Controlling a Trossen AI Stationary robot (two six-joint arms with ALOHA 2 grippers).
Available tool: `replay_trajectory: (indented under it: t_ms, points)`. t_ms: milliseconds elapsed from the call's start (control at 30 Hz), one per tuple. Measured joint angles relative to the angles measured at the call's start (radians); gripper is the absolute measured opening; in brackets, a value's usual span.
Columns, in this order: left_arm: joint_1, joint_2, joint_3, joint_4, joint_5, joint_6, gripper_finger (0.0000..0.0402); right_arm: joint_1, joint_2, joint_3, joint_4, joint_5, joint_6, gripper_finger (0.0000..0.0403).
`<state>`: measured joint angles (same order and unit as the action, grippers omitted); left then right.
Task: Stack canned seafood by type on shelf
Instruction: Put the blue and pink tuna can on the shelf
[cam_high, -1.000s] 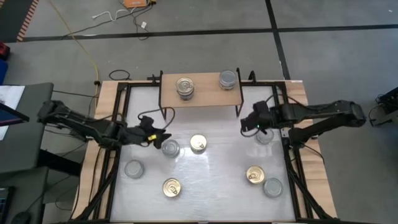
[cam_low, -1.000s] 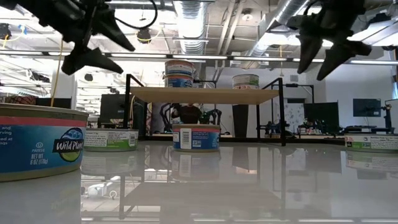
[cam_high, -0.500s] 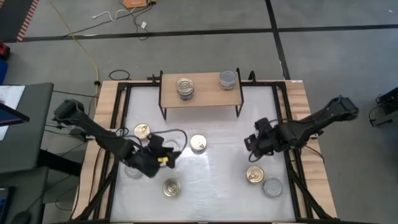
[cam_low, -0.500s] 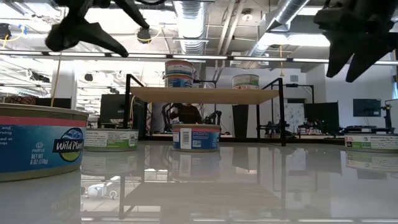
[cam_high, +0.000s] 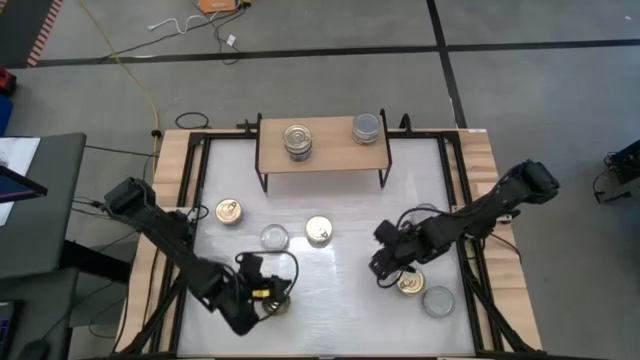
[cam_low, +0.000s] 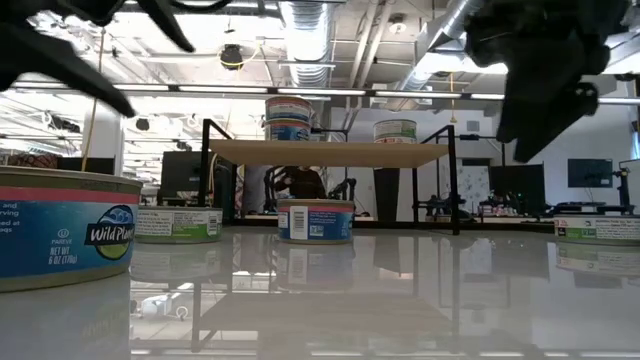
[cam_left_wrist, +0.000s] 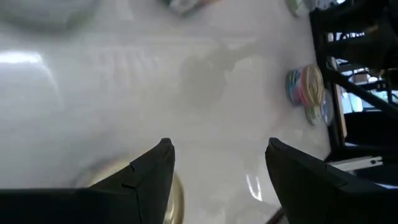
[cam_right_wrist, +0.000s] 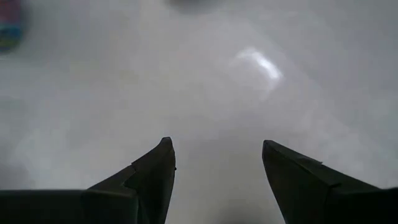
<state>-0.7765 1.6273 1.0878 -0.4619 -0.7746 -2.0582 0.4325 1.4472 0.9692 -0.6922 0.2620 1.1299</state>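
Cans: three on the shelf (cam_high: 322, 155), six visible on the table (cam_high: 340, 262). Spread left gripper (cam_high: 268, 297) over a gold can (cam_high: 279, 303); spread right gripper (cam_high: 385, 268) beside another (cam_high: 411, 284).

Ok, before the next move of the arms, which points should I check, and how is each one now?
1. Left gripper open and empty: ok.
2. Left gripper centred on the gold-lid can: not ok, the can sits by one finger.
3. Right gripper open and empty: ok.
4. Right gripper over a can: not ok, only bare table between its fingers.
5. Free room on the shelf between the gold stack and the silver can: ok.
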Motion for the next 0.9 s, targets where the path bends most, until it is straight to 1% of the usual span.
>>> replay_trajectory:
  t_ms: [133, 267, 400, 533, 633, 833, 900]
  points:
    - [-0.049, 0.045, 0.000, 0.059, 0.000, -0.064, 0.0239, -0.003, 0.014, -0.071, 0.211, -0.038, -0.027, 0.0265]
    - [-0.083, 0.075, 0.000, 0.062, 0.003, -0.131, 0.0239, 0.017, 0.014, -0.136, 0.345, -0.054, 0.007, 0.0265]
    - [-0.093, 0.077, 0.000, 0.019, 0.036, -0.157, 0.0239, 0.036, 0.014, -0.144, 0.360, -0.057, 0.029, 0.0265]
    - [-0.093, 0.077, 0.000, -0.075, 0.129, -0.189, 0.0239, 0.050, 0.014, -0.144, 0.385, -0.057, 0.033, 0.0265]
    - [-0.093, 0.075, 0.000, -0.099, 0.193, -0.192, 0.0239, 0.060, 0.014, -0.144, 0.391, -0.057, 0.048, 0.0265]
    - [-0.093, 0.074, 0.000, -0.096, 0.212, -0.164, 0.0239, 0.059, 0.014, -0.144, 0.388, -0.055, 0.048, 0.0265]
    - [-0.095, 0.074, 0.000, -0.086, 0.191, -0.158, 0.0239, 0.056, 0.014, -0.144, 0.388, -0.055, 0.048, 0.0265]
